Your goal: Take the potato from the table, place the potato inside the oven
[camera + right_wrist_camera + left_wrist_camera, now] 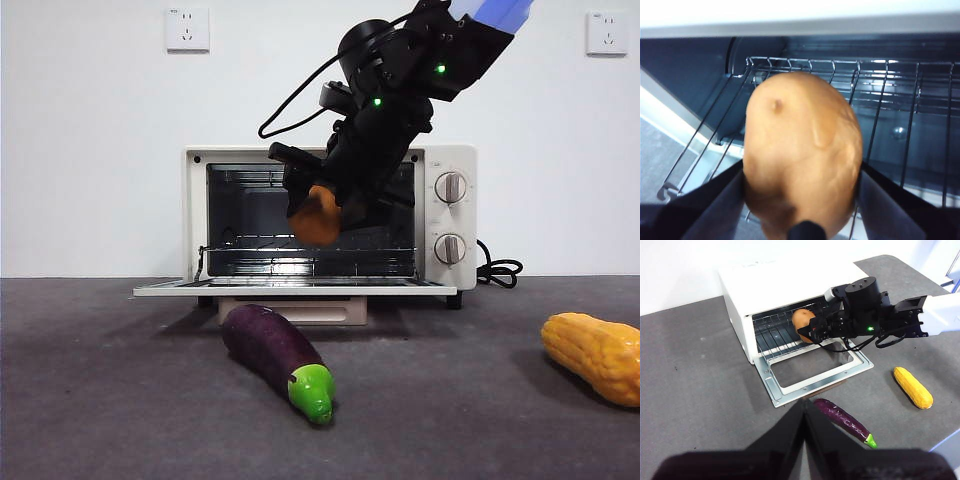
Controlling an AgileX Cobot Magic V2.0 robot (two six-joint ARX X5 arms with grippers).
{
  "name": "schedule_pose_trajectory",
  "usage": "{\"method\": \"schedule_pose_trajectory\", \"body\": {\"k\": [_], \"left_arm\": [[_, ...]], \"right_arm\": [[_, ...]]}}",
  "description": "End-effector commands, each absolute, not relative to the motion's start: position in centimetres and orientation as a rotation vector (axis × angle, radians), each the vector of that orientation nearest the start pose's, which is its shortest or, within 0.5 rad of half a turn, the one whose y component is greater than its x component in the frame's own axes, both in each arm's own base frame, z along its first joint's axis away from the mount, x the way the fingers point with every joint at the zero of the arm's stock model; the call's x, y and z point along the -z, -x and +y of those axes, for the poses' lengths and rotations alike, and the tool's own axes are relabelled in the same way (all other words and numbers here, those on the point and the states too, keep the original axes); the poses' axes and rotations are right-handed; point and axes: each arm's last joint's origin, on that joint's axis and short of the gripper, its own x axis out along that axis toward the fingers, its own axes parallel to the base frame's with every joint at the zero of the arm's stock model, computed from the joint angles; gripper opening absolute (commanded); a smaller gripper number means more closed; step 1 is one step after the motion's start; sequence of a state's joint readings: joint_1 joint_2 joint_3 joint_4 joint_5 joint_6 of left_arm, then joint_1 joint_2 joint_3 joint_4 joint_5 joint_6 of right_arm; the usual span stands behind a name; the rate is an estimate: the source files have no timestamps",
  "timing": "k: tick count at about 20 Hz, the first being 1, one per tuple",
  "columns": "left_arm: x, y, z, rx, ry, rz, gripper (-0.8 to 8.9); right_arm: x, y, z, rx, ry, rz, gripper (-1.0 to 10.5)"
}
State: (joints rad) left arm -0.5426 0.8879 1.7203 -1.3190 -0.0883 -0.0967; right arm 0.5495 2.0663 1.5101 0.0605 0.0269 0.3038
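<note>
My right gripper [322, 215] is shut on the brown-orange potato [316, 216] and holds it in the air just inside the oven's open mouth, above the wire rack. The right wrist view shows the potato [802, 155] large between the two black jaws, with the wire rack [900, 115] behind it. From the left wrist view, the potato [802, 324] hangs at the opening of the cream-white oven [785, 285]. My left gripper [805, 410] hovers high above the table [700, 385], its jaws closed together with nothing between them.
A purple eggplant [277, 357] with a green tip lies on the table in front of the oven door. A bumpy yellow-orange vegetable [595, 355] lies at the right. A black cord [500, 270] trails from the oven's right side.
</note>
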Motion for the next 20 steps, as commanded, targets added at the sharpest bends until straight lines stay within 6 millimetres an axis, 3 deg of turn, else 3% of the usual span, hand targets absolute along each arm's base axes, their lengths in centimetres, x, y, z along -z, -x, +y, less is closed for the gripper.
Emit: {"method": "schedule_pose_trajectory", "body": {"k": [1, 5, 9, 14, 20], "left_arm": [[-48.4, -5.4, -3.0, 0.425, -0.075, 0.489, -0.06], [-48.3, -5.6, -3.1, 0.424, -0.078, 0.497, -0.06], [-48.3, -5.9, -3.3, 0.424, -0.082, 0.504, -0.06], [-48.3, -6.0, -3.3, 0.425, -0.085, 0.505, -0.06], [-48.3, -6.0, -3.3, 0.426, -0.089, 0.505, -0.06]], "right_arm": [[-19.5, -40.6, 24.8, -0.423, -0.146, 0.591, 1.9], [-19.7, -40.7, 24.9, -0.417, -0.148, 0.577, 2.1], [-20.0, -40.8, 24.9, -0.412, -0.148, 0.573, 5.7], [-21.9, -41.3, 25.2, -0.415, -0.154, 0.556, 5.7], [-25.0, -40.5, 25.4, -0.386, -0.084, 0.747, 5.6]]}}
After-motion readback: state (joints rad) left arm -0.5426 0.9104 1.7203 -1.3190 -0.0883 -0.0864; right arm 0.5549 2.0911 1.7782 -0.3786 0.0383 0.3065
